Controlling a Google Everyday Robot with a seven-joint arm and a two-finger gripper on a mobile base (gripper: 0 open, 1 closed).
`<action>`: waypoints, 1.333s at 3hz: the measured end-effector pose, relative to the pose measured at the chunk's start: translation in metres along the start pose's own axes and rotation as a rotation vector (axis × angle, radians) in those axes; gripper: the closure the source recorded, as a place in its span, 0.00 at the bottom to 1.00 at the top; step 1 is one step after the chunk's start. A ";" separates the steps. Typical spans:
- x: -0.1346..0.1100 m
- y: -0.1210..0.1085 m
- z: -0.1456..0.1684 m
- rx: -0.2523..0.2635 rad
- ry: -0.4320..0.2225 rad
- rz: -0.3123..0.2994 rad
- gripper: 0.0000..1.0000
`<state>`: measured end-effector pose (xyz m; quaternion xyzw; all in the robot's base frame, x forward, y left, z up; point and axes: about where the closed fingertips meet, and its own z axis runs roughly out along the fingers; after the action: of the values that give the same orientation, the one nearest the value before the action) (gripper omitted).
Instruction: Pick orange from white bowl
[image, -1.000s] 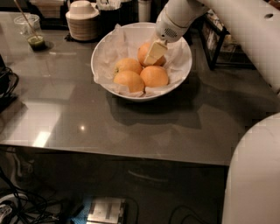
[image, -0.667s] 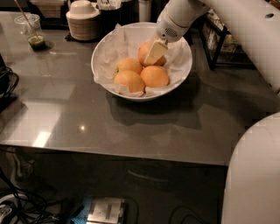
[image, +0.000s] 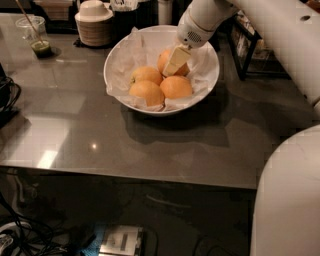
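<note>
Orange, bumpy skin covers the orange (image: 162, 60). It sits at about 1 o'clock inside the white bowl (image: 150, 108), at the back of the pile. It lies on crinkled paper (image: 127, 60) and touches two of the three other oranges (image: 146, 92), which are toward 7 o'clock from it. The gripper (image: 172, 62) is right on top of this orange, and its arm leads away toward 1 o'clock. I cannot tell if the gripper is apart or together.

The fruit looks firm and a bit heavy. It is round, so it could roll or slip. I think the best hold is across its middle, one side against the other, with a gentle squeeze.

The bowl stands on the dark bench (image: 100, 135). A stack of small bowls (image: 93, 22) is near it at 11 o'clock.
</note>
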<state>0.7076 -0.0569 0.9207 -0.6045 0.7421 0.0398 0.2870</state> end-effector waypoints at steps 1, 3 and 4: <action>-0.001 -0.001 -0.002 0.000 0.000 0.000 0.22; -0.002 0.003 0.009 -0.027 -0.013 0.030 0.51; -0.002 0.003 0.010 -0.031 -0.015 0.042 0.71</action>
<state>0.7090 -0.0503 0.9121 -0.5929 0.7516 0.0620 0.2824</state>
